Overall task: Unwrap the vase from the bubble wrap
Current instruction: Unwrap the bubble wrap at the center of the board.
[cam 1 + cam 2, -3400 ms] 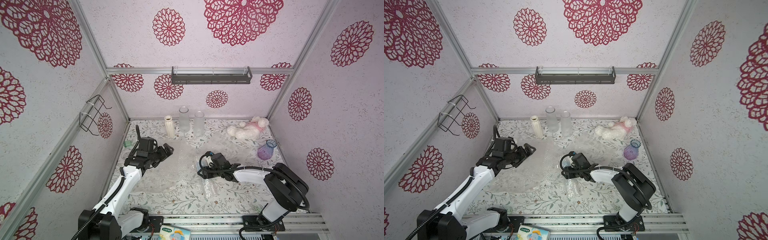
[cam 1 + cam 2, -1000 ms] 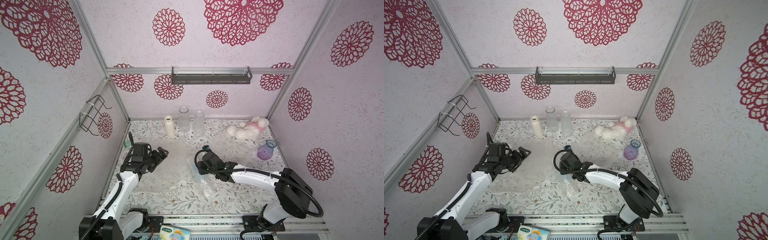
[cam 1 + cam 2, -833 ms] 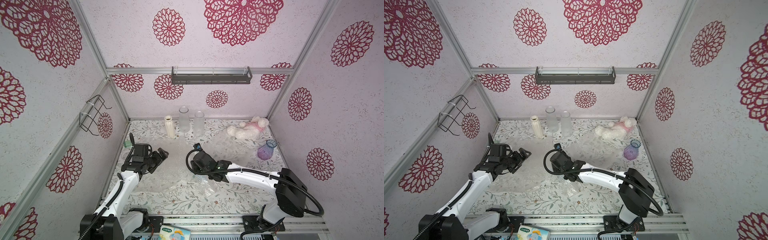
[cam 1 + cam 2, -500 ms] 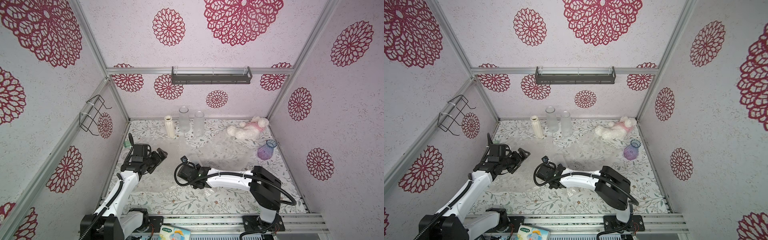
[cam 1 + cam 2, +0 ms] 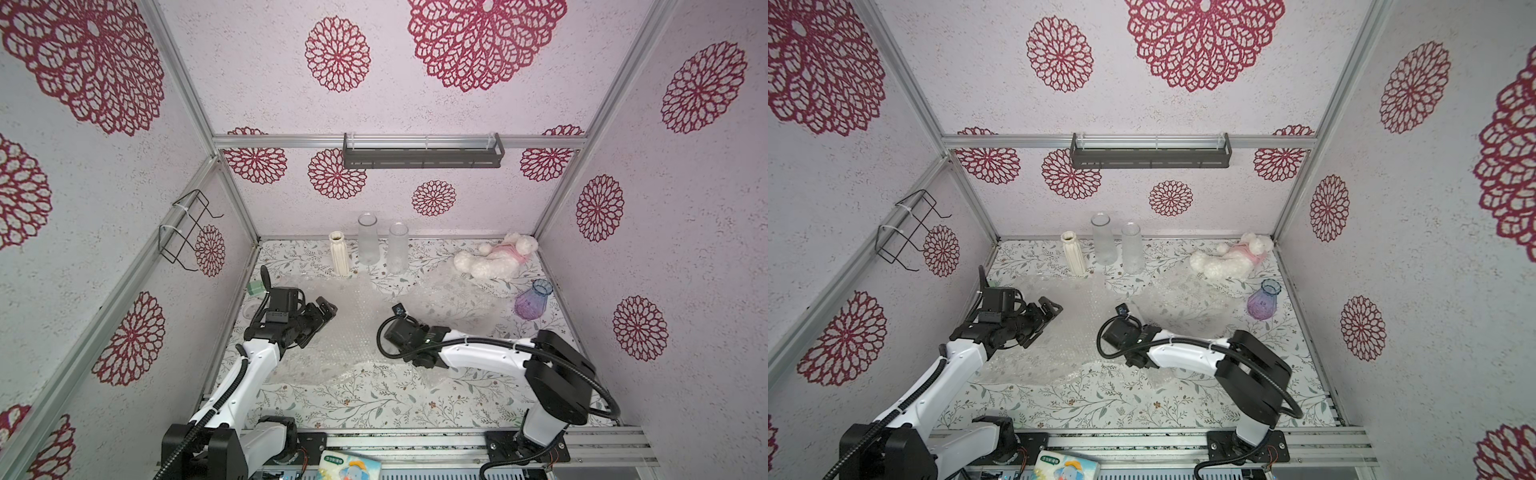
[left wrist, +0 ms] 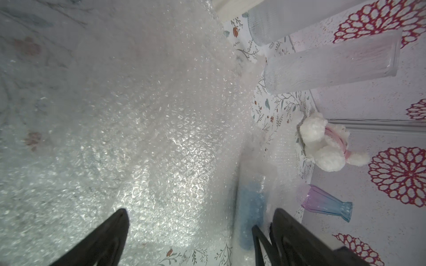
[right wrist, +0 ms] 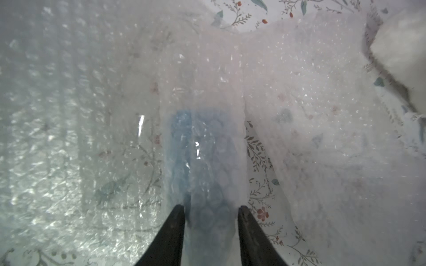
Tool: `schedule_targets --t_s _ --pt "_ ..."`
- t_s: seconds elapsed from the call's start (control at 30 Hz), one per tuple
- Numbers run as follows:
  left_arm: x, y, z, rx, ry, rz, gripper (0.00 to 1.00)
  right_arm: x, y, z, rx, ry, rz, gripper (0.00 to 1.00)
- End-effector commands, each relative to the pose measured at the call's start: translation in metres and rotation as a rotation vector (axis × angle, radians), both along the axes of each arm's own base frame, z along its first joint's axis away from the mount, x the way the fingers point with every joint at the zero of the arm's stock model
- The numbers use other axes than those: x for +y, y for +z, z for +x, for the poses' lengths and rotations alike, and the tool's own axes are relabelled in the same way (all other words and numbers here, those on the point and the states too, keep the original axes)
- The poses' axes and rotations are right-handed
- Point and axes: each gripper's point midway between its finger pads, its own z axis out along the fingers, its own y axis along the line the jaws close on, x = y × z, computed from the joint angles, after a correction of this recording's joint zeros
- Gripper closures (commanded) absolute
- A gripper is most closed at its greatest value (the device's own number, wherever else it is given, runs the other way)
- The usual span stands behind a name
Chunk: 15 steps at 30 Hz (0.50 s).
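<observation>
The bubble wrap (image 5: 357, 332) was spread as a wide sheet over the middle of the flowered table (image 5: 374, 403), and is seen so in both top views. At one edge of the sheet a blue vase (image 7: 202, 156) lay rolled inside several layers of the wrap and showed only as a blurred blue shape. In both top views this roll was hidden under the right arm's wrist.

The right gripper (image 7: 211, 207) was closed against the roll, one fingertip (image 7: 181, 210) pressed to each side of the wrapped vase. The left gripper (image 5: 325, 306) was held above the sheet with its jaws spread wide and nothing between them.

A packet (image 5: 349, 465) with a coloured picture and green print lay on the front rail. Its writing was too small to be read.
</observation>
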Motion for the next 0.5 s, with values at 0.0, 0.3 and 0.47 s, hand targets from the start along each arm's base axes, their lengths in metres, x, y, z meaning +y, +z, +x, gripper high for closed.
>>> schedule_targets --t_s 0.0,0.3,0.47 --pt "-0.017 0.014 0.011 -0.06 -0.037 0.022 0.0 0.014 0.017 0.002 0.048 -0.006 0.322 0.6" --pt "-0.072 0.007 0.017 -0.076 -0.132 -0.008 0.01 -0.004 0.015 0.005 0.073 -0.046 0.448 0.59" --pt "-0.097 0.006 0.022 -0.089 -0.186 -0.02 0.01 -0.008 0.014 0.007 0.061 -0.037 0.426 0.58"
